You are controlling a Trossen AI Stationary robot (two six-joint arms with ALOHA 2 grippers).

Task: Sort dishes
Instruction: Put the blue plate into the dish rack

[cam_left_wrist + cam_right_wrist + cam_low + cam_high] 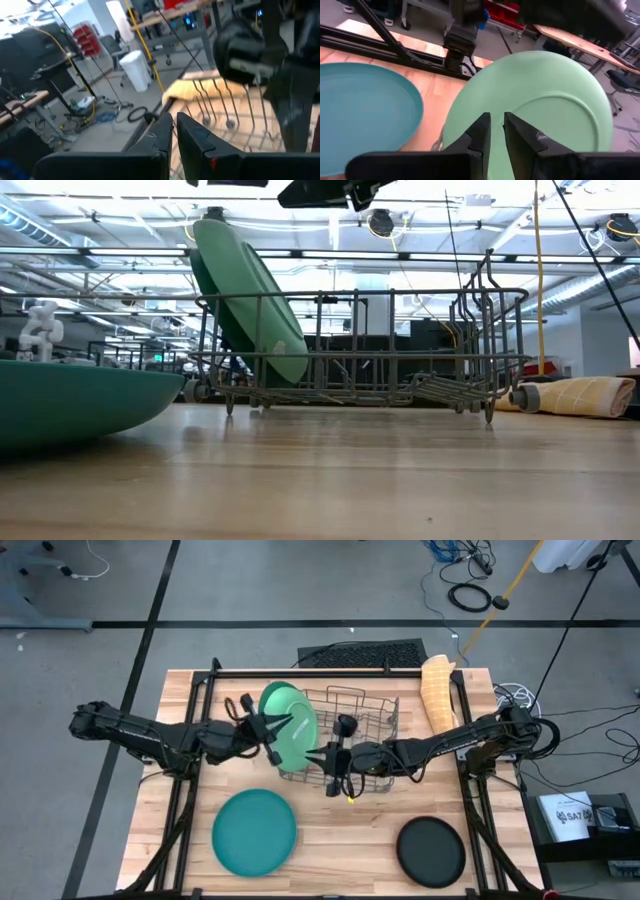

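Observation:
The light-green plate (292, 725) stands in the left end of the grey wire rack (365, 735). Its lower edge is in the rack and it leans with its top toward the table's left (255, 305). My left gripper (274, 728) is at its upper left rim, fingers almost shut (175, 131). My right gripper (322, 758) is at the plate's near right edge. It points at the plate's face (545, 95), fingers almost shut (497, 125). The teal plate (255, 830) and the small plate, black face up (430, 850), lie flat on the table. My left gripper comes level from the table's left, its tips at the light-green plate's upper rim (266, 720). Its wrist view shows no plate, and I cannot tell whether it touches. My right gripper's fingers (482, 131) lie before the plate's face; I cannot tell whether they touch.
A rolled tan cloth (437, 690) lies at the table's far right, beside the rack. A black mat (360, 653) lies beyond the far edge. Black frame rails (185, 800) run along the table's left and right sides. Bare wood (350, 840) shows between the teal and black plates.

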